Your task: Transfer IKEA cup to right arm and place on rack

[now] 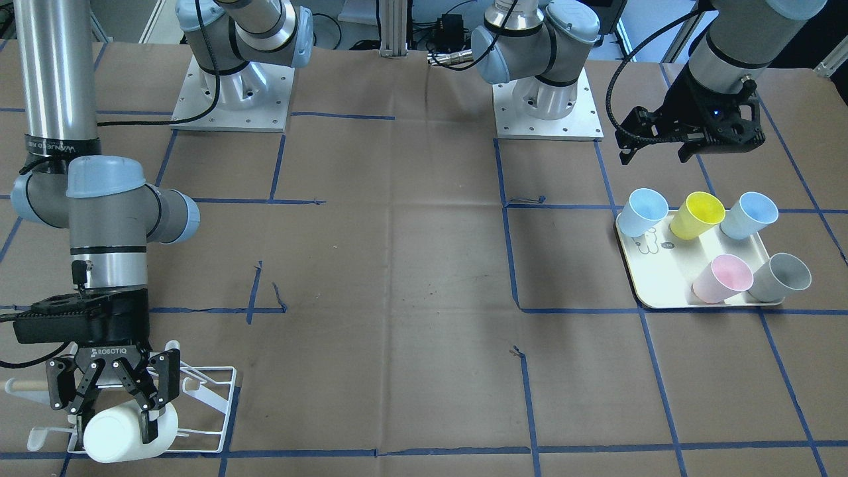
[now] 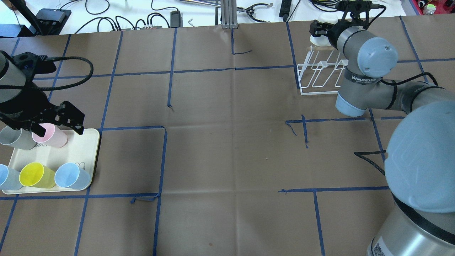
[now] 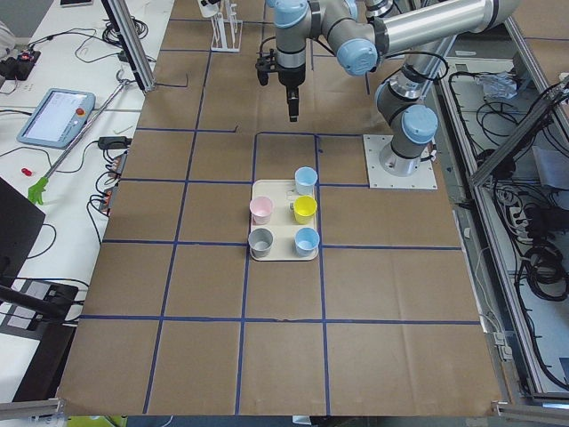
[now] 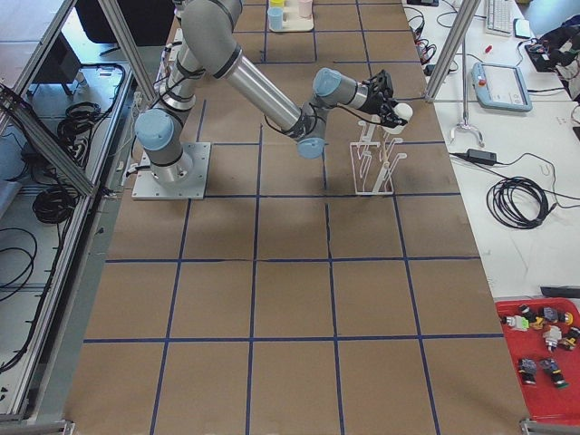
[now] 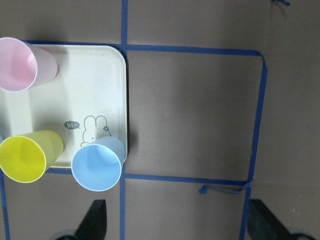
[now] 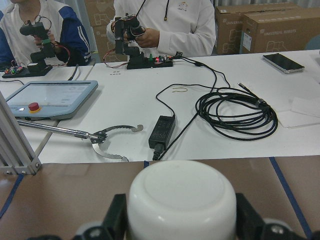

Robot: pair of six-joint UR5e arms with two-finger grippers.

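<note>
My right gripper [image 1: 112,414] is opening around a white cup [image 1: 126,432], releasing its sides. The cup is tilted on its side over the end of the white wire rack [image 1: 212,397]; I cannot tell whether it rests on a prong. In the right wrist view the cup's base [image 6: 182,200] fills the space between the fingers [image 6: 116,220]. In the overhead view the cup [image 2: 317,40] is at the far end of the rack [image 2: 320,83]. My left gripper [image 2: 58,128] is open and empty above the cream tray [image 2: 80,151], its fingertips [image 5: 95,220] spread wide.
The tray [image 1: 662,281] holds several upright cups: pale blue [image 1: 646,212], yellow [image 1: 697,215], blue [image 1: 748,215], pink [image 1: 722,278] and grey [image 1: 780,277]. The rack's wooden dowel handle [image 1: 26,384] sticks out beside the right gripper. Cables and a teach pendant [image 6: 47,97] lie beyond the table's far edge.
</note>
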